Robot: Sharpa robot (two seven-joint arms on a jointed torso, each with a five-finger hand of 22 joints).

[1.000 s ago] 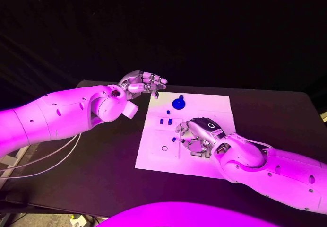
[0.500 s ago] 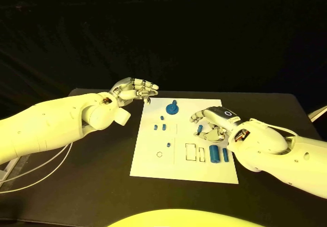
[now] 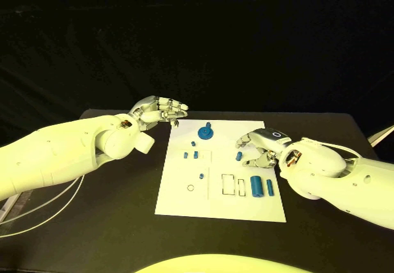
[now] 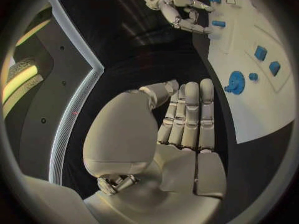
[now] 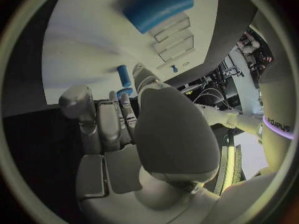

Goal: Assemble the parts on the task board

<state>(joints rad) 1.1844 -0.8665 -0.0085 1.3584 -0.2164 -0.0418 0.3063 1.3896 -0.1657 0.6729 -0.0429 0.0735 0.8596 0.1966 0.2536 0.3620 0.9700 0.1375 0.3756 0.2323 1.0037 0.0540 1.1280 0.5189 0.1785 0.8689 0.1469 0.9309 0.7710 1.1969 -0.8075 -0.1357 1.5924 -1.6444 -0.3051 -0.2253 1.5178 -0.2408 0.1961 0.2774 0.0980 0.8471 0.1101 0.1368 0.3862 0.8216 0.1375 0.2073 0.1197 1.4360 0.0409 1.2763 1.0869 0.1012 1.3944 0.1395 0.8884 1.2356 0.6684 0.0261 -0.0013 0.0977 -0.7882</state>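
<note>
The white task board [image 3: 215,199] lies mid-table and reaches into the left wrist view [image 4: 264,104]. On it sit a round blue part with a knob [image 3: 205,133] [image 4: 235,82], several small blue blocks [image 3: 198,154], a blue peg [image 3: 238,155] [image 4: 218,23], and two blue cylinders [image 3: 257,185]. My right hand [image 3: 259,149] [image 4: 177,7] hovers over the board's right side with fingers curled, fingertips beside the peg; I cannot tell whether they touch it. My left hand [image 3: 160,109] [image 4: 187,119] is curled with nothing in it, just off the board's far left corner.
Two rectangular slots [image 3: 228,183] and a small ring outline [image 3: 191,187] mark the board's near half. A large blue cylinder [image 5: 156,7] lies on the near side of my right hand. Black table [image 3: 107,205] surrounds the board, and a pale cable [image 3: 33,219] trails off its left edge.
My right hand has drawn back from the slot area toward the board's right and far side, uncovering the two cylinders and the slots. The left hand has barely moved.
</note>
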